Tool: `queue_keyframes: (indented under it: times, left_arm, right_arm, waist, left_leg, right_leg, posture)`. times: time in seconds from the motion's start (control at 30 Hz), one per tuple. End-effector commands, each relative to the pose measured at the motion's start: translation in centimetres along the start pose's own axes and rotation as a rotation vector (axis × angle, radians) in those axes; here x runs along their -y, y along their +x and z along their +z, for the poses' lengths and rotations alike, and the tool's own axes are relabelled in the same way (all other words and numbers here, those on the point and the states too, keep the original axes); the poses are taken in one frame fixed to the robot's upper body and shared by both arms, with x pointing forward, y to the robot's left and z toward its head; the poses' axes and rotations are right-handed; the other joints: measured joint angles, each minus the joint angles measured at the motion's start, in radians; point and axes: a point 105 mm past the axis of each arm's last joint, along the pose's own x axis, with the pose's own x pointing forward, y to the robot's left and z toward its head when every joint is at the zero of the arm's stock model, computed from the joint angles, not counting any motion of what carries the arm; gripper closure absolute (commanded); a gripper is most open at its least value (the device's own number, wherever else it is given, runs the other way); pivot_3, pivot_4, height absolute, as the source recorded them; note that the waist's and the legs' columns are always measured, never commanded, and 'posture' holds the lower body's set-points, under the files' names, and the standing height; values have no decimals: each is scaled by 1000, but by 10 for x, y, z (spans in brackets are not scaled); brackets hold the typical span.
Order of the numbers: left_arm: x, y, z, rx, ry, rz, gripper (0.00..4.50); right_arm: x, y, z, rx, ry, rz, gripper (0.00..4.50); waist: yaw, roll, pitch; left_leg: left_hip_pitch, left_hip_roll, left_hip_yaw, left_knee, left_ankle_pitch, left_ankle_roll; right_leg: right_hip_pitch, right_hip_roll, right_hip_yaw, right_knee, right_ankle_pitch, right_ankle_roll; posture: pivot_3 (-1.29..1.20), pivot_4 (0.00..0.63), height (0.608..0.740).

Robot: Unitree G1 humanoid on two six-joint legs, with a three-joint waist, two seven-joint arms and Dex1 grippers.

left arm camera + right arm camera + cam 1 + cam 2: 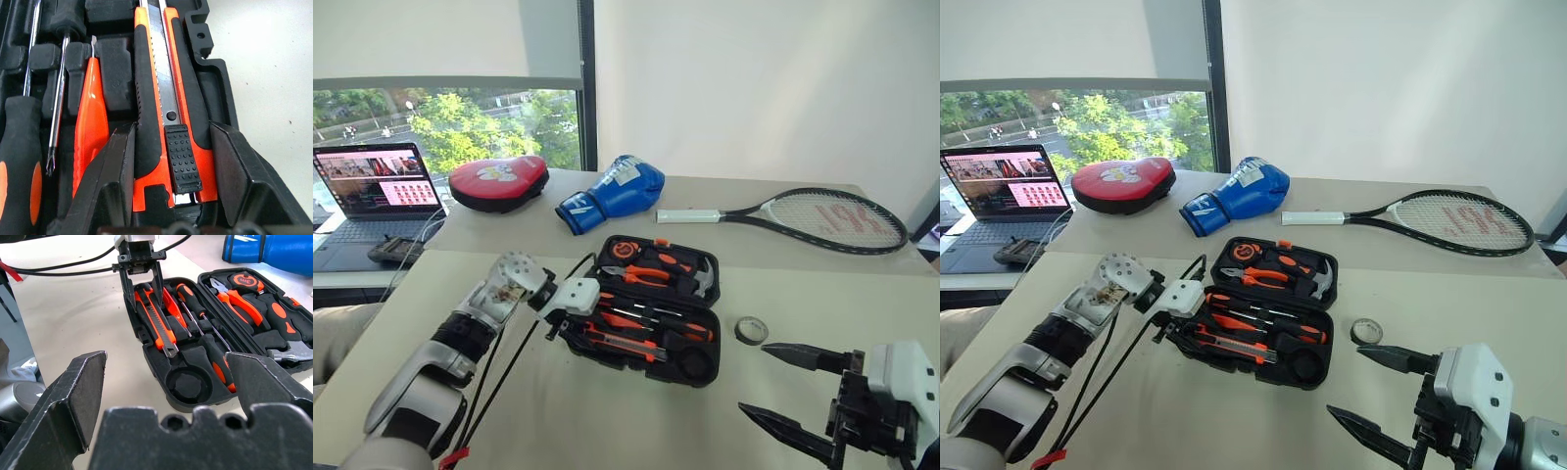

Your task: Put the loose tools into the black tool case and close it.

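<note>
Black moulded tool case (651, 311) lay open mid-table, tape roll (751, 330) loose just right of it. In the left wrist view, the left gripper (172, 161) straddled the utility knife (161, 88) in its recess. The right wrist view showed the right gripper (166, 382) gaping, empty.

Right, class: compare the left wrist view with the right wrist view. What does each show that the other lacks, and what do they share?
Left wrist view alone: the knife's ridged black slider. Right wrist view alone: the empty round recess, the pliers, the blue boxing glove, the open right gripper. Both: the utility knife lying in the black tool case, the left gripper straddling it, the tester screwdriver alongside.
</note>
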Motion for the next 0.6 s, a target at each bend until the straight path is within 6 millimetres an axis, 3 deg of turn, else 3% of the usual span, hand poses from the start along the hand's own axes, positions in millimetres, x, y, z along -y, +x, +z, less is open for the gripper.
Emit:
queue_keyframes:
  times: [0.03, 0.07, 0.13, 0.3, 0.33, 0.4, 0.43, 0.5, 0.53, 0.6]
  left_arm:
    - [3, 8, -2, -14, 32, -36, 2719]
    - [2, 9, -3, -15, 27, -35, 2719]
    - [3, 8, -4, -14, 13, -45, 1714]
    - [-8, -10, 13, 98, -30, 44, 88]
    - [-9, -15, 17, 129, -40, 59, 37]
    - [-11, -31, 31, 249, -123, 100, 37]
    - [-13, -39, 38, 327, -184, 134, 242]
    - [-15, -47, 44, 424, -279, 201, 771]
    - [-15, -46, 44, 448, -309, 234, 1307]
    - [-13, -42, 43, 479, -349, 301, 1880]
  right_arm:
    - [0, 1, 7, 19, -45, 6, 0]
    - [0, 1, 7, 19, -47, 7, 0]
    - [0, 1, 8, 19, -48, 8, 0]
    - [-1, 0, 8, 17, -51, 4, 0]
    - [-1, -1, 8, 17, -51, 3, 0]
    - [0, -1, 7, 18, -50, 0, 0]
    - [0, 0, 7, 18, -49, -1, 0]
    - [1, 0, 6, 21, -47, -2, 0]
    - [2, 0, 6, 23, -47, -2, 0]
    - [3, 1, 7, 28, -49, -1, 0]
  waist:
    - [0, 0, 0]
    - [0, 0, 0]
    - [0, 0, 0]
    - [-4, 0, 0]
    - [-4, 0, 0]
    - [-4, 0, 0]
    - [-4, 0, 0]
    - [-4, 0, 0]
    - [-4, 0, 0]
    - [-4, 1, 0]
  left_leg:
    - [0, 0, 0, 0, 0, 0]
    - [0, 0, 0, 0, 0, 0]
    - [0, 0, 0, 0, 0, 0]
    - [1, 0, 0, 0, 0, 0]
    - [1, 0, 0, 0, 0, 0]
    - [0, 0, 0, 0, 0, 0]
    - [0, 0, 0, 1, 0, 0]
    - [0, 1, 0, 2, 0, 0]
    - [0, 1, -1, 2, 0, 0]
    - [2, 1, -1, 2, 1, -1]
  right_leg:
    - [0, 0, 0, 0, 0, 0]
    - [0, 0, 0, 0, 0, 0]
    - [0, 0, 0, 0, 0, 0]
    - [0, 0, 0, 0, 0, 0]
    - [0, 1, 0, 0, 0, 0]
    - [0, 1, 0, 0, 0, 0]
    - [0, 1, 0, 1, 0, 0]
    - [0, 1, 0, 1, 0, 0]
    - [0, 1, 0, 2, 0, 0]
    - [2, 0, 0, 2, 0, 1]
  posture:
    - [0, 150, 740]
    - [0, 150, 740]
    - [0, 150, 740]
    - [0, 150, 740]
    - [0, 150, 740]
    - [0, 150, 740]
    - [0, 150, 740]
    - [0, 150, 740]
    - [0, 150, 740]
    - [0, 150, 740]
